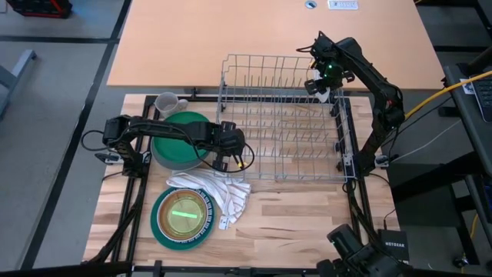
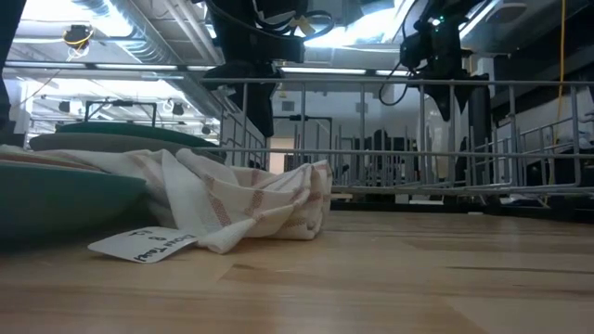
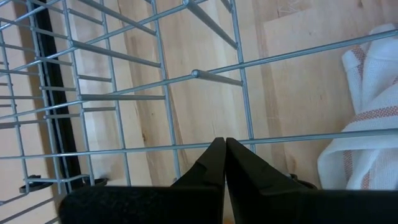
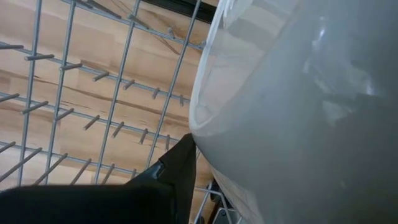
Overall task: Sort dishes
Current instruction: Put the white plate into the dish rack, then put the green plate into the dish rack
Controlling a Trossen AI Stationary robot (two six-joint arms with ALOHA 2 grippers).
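Far left of the wooden surface (image 1: 292, 215): a grey mug (image 1: 166, 103) stands alone near the back corner, just beside a stack of large dishes with a green plate (image 1: 178, 138) on top; the low view shows a grey one directly under it, both seen edge-on. In front of that stack, a teal plate (image 1: 181, 218) carries smaller dishes nested inside it, the innermost showing bright green; how many lie in it cannot be told. A white cloth (image 1: 219, 192) with reddish stripes lies crumpled between the two stacks, touching the teal plate's rim, a tag at its near edge. The left tool (image 1: 231, 150) hovers at the left wall of the grey wire rack (image 1: 284, 115), above the cloth's edge, fingers pressed together on nothing; its wrist view looks down through the rack wires to bare wood. The rack's floor shows no dish seated among its prongs. At the rack's back right corner, the right tool (image 1: 321, 83) hangs over the rim, pinching a pale, glossy round dish (image 4: 298, 106), apparently white; one finger (image 4: 177, 165) lies against the dish's edge, above the rack's prongs.
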